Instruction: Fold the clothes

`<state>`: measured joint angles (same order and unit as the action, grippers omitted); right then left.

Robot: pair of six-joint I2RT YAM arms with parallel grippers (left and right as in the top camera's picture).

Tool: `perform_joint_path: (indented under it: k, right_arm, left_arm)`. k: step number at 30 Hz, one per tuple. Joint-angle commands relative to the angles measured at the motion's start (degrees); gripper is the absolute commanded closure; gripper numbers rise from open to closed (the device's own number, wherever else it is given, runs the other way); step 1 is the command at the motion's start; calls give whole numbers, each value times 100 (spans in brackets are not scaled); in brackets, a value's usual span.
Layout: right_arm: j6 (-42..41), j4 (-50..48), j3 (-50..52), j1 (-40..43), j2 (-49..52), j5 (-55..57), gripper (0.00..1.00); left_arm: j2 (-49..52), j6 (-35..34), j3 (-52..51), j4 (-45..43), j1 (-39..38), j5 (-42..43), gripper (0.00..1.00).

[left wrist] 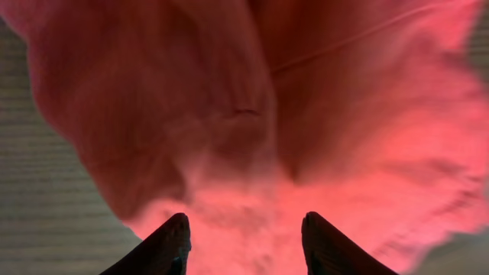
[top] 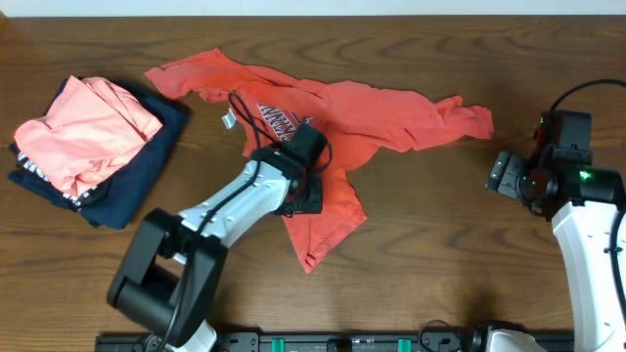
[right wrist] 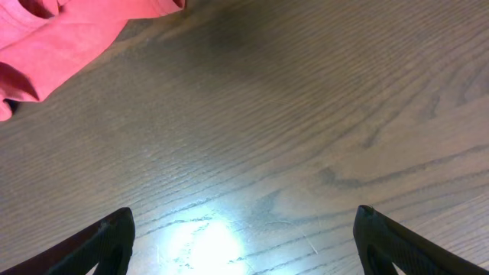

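Left claw [left wrist: 244,218] gapes over coral T-shirt [top: 381,112], lettering [top: 279,118] illegible; right claw [right wrist: 244,212] wide open.

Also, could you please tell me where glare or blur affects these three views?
Right wrist: a bright glare patch on the table near the bottom edge, grain otherwise sharp. Left wrist: the T-shirt fills the frame, soft and out of focus. Overhead: evenly lit, sharp, no strong glare.

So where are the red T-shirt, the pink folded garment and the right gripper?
red T-shirt [top: 391,117], overhead view, plain fabric beside the print
pink folded garment [top: 86,132], overhead view, its top middle
right gripper [right wrist: 244,215], right wrist view, midway between fingertips
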<state>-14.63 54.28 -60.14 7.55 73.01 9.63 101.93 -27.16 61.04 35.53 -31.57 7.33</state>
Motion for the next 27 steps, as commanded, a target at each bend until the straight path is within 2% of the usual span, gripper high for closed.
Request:
perform_joint_path:
  k: [1, 5, 7, 9, 10, 11, 12, 24, 25, 26, 27]
  right_arm:
    - [52, 35, -13, 42, -26, -4, 10]
    - [52, 39, -13, 42, -26, -2, 10]
    - [52, 42, -13, 42, -26, -2, 10]
    - [55, 42, -13, 42, -26, -2, 10]
    - [55, 42, -13, 42, -26, -2, 10]
    - [55, 42, -13, 42, -26, -2, 10]
    - [55, 39, -13, 42, -26, -2, 10]
    - [52, 35, -13, 42, -26, -2, 10]
    - [52, 35, -13, 42, -26, -2, 10]
    - [52, 37, -13, 42, -26, -2, 10]
    - [52, 37, -13, 42, -26, -2, 10]
  left_arm:
    - [271, 33, -7, -33, -28, -590, 52]
    - [479, 33, -7, -153, -28, -479, 52]
    - [494, 33, -7, -181, -28, -479, 56]
    - [476, 35, 0, -181, -28, -476, 72]
    - [463, 37, 0, -175, -28, -476, 87]
    - [437, 37, 0, -155, -28, -476, 94]
    - [404, 37, 2, -131, -26, -479, 94]
    - [-610, 28, 107, 431, 225, -476, 93]
    - [-623, -26, 107, 426, 212, -479, 89]
    - [-621, -105, 107, 409, 197, -479, 60]
    - [-601, -162, 107, 402, 188, -476, 54]
